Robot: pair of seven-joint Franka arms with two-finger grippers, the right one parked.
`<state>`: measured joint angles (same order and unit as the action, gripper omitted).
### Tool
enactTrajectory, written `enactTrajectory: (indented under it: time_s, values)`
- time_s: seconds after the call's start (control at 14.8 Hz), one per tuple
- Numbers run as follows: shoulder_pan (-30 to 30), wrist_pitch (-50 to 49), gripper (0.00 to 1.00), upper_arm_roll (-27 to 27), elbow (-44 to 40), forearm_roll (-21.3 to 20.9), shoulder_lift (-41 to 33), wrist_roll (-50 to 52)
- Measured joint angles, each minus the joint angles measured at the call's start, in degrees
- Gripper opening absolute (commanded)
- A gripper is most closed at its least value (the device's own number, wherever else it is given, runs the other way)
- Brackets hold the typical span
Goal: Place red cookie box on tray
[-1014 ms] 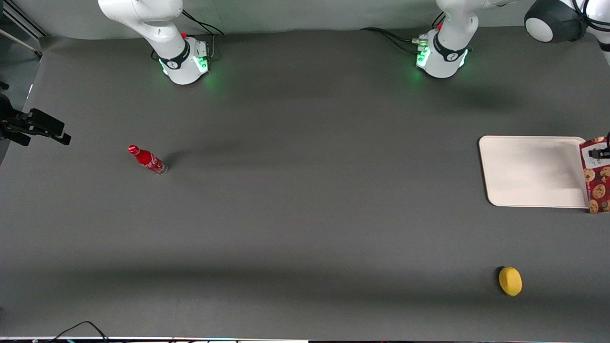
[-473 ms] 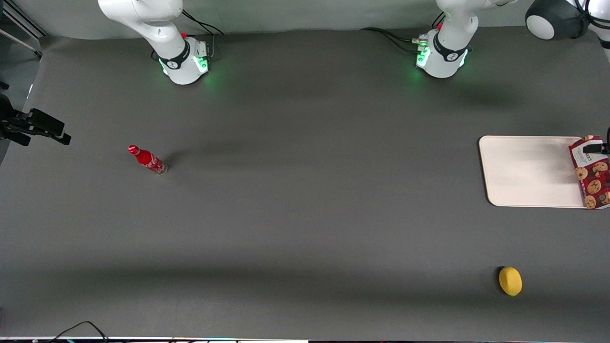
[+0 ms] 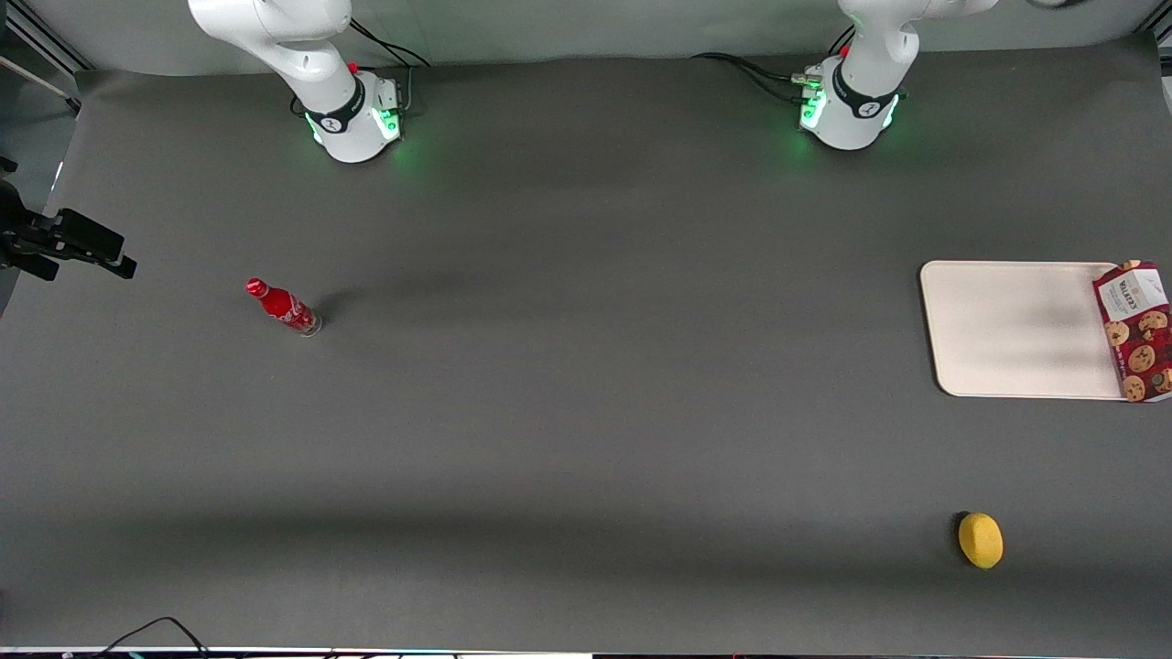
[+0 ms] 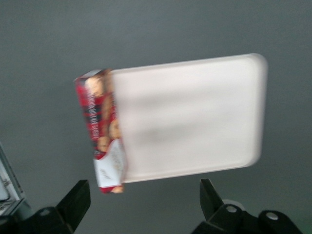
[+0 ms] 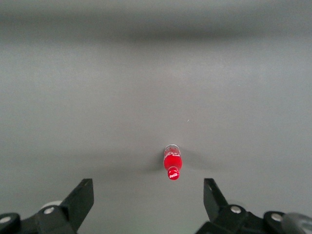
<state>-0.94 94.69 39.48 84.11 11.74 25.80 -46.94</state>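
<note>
The red cookie box [image 3: 1135,331] lies on the tray [image 3: 1016,329] at the working arm's table edge (one long side overhanging the rim) — the gripper [image 4: 141,204] hangs above, fingers spread wide, holding nothing.

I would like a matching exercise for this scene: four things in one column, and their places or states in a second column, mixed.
Things:
1. red cookie box
2. gripper
3. lemon
4. red bottle

Places or states:
a. nearest the front camera
b. toward the parked arm's end of the table
c. lying on the edge of the tray
d. jaws open, above the tray, holding nothing

Pairs: 1-c, 2-d, 3-a, 4-b
</note>
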Motion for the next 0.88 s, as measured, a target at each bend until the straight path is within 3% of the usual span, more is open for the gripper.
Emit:
enactTrajectory:
  time_s: [0.2, 0.41, 0.61, 0.88]
  values:
    - [-2.2, -14.6, 1.0, -5.2, -9.1, -0.2, -5.9, 9.5]
    - [-3.1, -23.0, 1.0, -16.2, -12.2, -4.3, -12.0, 23.6]
    - [-3.5, -25.4, 1.0, -29.1, -8.6, -8.2, -19.0, 36.6]
    - [-1.7, -20.9, 1.0, -36.2, 2.2, -10.2, -26.7, 40.1]
